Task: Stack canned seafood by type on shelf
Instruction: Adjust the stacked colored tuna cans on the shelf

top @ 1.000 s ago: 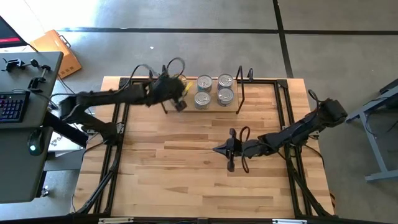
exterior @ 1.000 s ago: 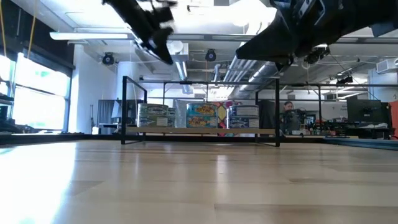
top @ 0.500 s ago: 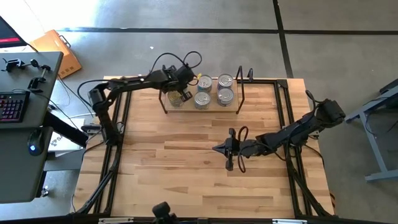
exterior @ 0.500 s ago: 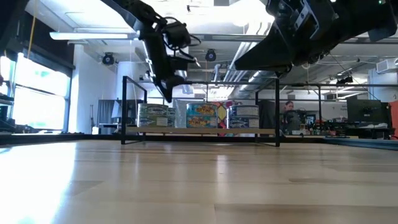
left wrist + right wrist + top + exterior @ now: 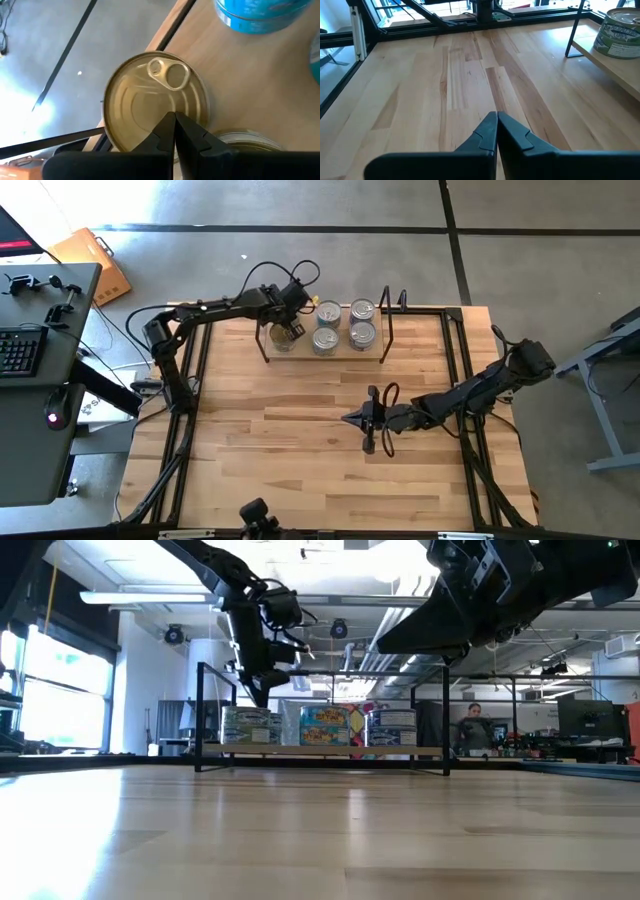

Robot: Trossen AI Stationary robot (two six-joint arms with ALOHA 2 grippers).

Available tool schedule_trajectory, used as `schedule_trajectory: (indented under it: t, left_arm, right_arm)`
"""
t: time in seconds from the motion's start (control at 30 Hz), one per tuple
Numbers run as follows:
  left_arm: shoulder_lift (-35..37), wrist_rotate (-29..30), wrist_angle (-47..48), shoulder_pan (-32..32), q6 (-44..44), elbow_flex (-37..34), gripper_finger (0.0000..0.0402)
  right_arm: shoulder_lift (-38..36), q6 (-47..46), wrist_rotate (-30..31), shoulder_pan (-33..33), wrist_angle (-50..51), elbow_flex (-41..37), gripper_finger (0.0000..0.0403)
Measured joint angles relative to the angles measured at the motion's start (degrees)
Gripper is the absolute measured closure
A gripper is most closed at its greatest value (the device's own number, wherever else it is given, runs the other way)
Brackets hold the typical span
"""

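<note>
**Tins on the shelf, both arms empty**

A light-wood tabletop (image 5: 300, 450) stands on a grey concrete floor, with an open workshop room behind it in the low view. At the tabletop's far edge sits the shelf (image 5: 372, 352), a pale board in a thin black wire frame. The canned seafood (image 5: 345, 325) stands on it in a tight cluster: silver-topped tins toward the shelf's right half, and a gold-topped tin (image 5: 156, 100) at its left end, with its pull ring facing up. Just above that gold tin hovers the left end effector (image 5: 174, 120), its fingers pressed together and gripping nothing. The right end effector (image 5: 366, 420) hangs over the middle of the tabletop, well apart from the shelf, fingers likewise closed and empty. A person (image 5: 472, 725) shows far back in the room.
</note>
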State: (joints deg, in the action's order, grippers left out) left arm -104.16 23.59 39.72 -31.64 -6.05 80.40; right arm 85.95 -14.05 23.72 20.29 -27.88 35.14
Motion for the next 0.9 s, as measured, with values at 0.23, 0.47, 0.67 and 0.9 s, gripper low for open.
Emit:
schedule_trajectory:
  t: [0.23,0.47,0.67,0.9]
  left_arm:
    - [-0.15,-4.35,1.54,-1.30,1.45,0.07,0.0401]
    - [0.13,-7.79,3.08,-0.28,2.90,0.12,0.0401]
    - [0.11,-6.46,2.90,1.13,2.94,0.29,0.0401]
    - [1.49,-3.61,4.87,3.15,1.45,4.71,0.0401]
  right_arm:
    - [0.00,-0.52,-0.08,0.00,0.67,0.00,0.0403]
    - [0.02,-0.65,-0.08,0.00,1.01,0.00,0.0403]
    - [0.02,-0.49,-0.06,0.00,1.11,0.00,0.0403]
    - [0.02,-0.47,2.10,0.00,1.11,0.00,0.0403]
